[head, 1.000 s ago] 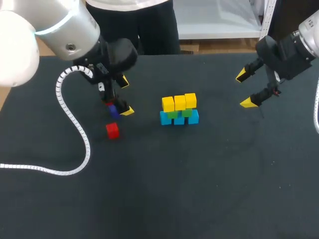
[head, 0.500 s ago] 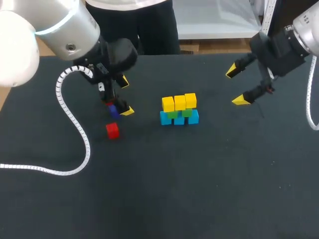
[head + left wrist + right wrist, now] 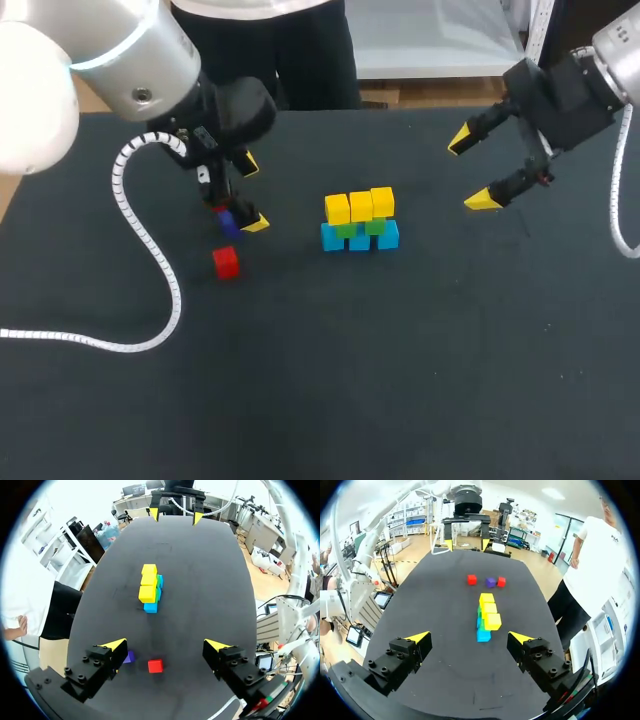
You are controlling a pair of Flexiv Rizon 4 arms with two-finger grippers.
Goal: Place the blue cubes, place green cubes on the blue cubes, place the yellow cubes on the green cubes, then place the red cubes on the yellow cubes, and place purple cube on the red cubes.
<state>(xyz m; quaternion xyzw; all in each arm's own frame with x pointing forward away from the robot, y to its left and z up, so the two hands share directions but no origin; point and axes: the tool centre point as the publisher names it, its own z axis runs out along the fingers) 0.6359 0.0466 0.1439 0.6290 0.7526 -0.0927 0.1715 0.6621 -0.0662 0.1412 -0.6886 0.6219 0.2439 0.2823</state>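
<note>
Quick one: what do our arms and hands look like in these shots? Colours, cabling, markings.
Left arm: fat white-grey links, thin cyan ring, black wrist, white coiled cable trailing over the table. Right arm: grey link, black wrist, plain white cable. Left hand and right hand: two black fingers with bolt heads, wedge-shaped yellow tips.

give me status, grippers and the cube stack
Left gripper open, empty; right gripper open, empty, off beside the stack. Stack built up to yellow. Two red cubes unplaced near left gripper, purple cube between them.
</note>
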